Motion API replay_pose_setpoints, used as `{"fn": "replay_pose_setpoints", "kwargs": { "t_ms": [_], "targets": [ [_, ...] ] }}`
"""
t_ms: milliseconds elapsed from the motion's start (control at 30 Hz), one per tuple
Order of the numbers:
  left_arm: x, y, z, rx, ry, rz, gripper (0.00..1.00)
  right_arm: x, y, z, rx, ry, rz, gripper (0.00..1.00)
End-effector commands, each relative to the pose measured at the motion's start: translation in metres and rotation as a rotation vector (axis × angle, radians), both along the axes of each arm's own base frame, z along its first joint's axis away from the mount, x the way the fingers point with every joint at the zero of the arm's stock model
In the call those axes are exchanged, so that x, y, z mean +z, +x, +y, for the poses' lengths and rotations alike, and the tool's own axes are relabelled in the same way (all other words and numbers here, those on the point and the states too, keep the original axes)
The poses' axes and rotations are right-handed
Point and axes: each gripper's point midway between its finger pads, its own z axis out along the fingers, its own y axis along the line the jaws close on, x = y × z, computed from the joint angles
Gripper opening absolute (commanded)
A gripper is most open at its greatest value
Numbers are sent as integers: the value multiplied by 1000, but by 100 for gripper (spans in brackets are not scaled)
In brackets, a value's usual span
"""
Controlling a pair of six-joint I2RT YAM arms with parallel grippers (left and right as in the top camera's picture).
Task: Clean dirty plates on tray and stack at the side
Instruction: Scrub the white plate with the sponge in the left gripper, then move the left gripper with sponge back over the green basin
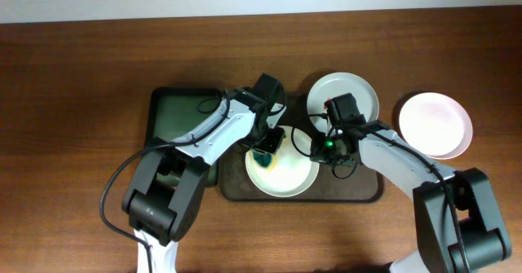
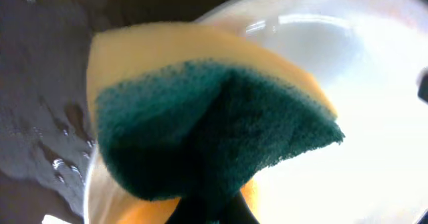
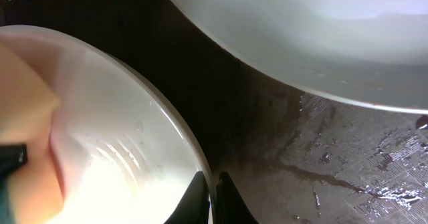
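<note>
White and glossy, the near plate is lying on the left half of the brown tray, its shallow bowl catching the light while you are working at it with both arms. Your left gripper is squeezing a sponge, yellow foam with a dark green scouring face, and holding it over the plate's far-left part. In the left wrist view the sponge is bulging from the squeeze, green side toward the lens. Your right gripper is pinching the same plate's right rim. The right wrist view is showing its fingertips closing on the thin white lip, with wet streaks glistening on the dark tray floor beside it. A second plate, plain white, is sitting at the far side of the tray, just beyond that gripper. A third plate, looking faintly pink, is resting on the wooden table to the right, off the tray. A smaller black tray with a green inside is lying just left of the brown one.
</note>
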Motion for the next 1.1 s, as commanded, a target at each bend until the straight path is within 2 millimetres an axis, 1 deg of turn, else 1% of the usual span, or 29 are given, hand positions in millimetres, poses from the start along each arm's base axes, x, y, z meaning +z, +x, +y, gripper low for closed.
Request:
{"fn": "replay_pose_setpoints", "kwargs": {
  "t_ms": [0, 67, 133, 200, 267, 300, 367, 433, 500, 533, 600, 633, 733, 767, 900, 1000, 1067],
  "targets": [
    [39, -14, -10, -22, -102, -3, 0, -1, 8, -3, -29, -21, -14, 4],
    [63, -13, -18, -30, -163, -35, 0, -1, 8, -3, -29, -21, -14, 4],
    [97, -8, -23, -37, -218, -107, 0, -1, 8, -3, -29, -21, -13, 4],
    [127, -3, -24, -40, -254, -183, 0, -1, 8, -3, -28, -21, -13, 4],
    [148, 6, -19, -29, -250, -271, 0, -1, 8, -3, -27, -18, -12, 4],
    [156, 10, -15, -10, -233, -313, 0, -1, 7, -2, -26, -14, -11, 4],
    [165, 22, 3, 90, -160, -383, 0, -1, 7, -2, -25, -11, -9, 4],
    [170, 29, 28, 203, -69, -432, 0, -1, 6, -2, -24, -12, -6, 4],
    [171, 33, 54, 297, 4, -442, 0, -1, 5, -2, -24, -13, -3, 13],
    [170, 34, 67, 327, 34, -432, 0, -1, 5, -2, -24, -15, 1, 20],
    [164, 33, 91, 373, 79, -394, 0, -2, 4, -3, -24, -16, 5, 23],
    [162, 31, 104, 402, 102, -371, 0, -2, 3, -3, -24, -17, 8, 27],
    [154, 28, 153, 510, 162, -291, 0, -2, 3, -3, -24, -17, 8, 29],
    [153, 26, 163, 537, 166, -267, 0, -2, 3, -3, -24, -17, 8, 30],
    [148, 16, 199, 639, 153, -162, 0, -2, 3, -4, -27, -25, 6, 31],
    [146, 12, 206, 644, 108, -119, 0, -4, 3, -4, -27, -27, 12, 31],
    [146, 12, 213, 658, 119, -121, 0, -8, 1, -5, -27, -29, 23, 30]
  ]
}}
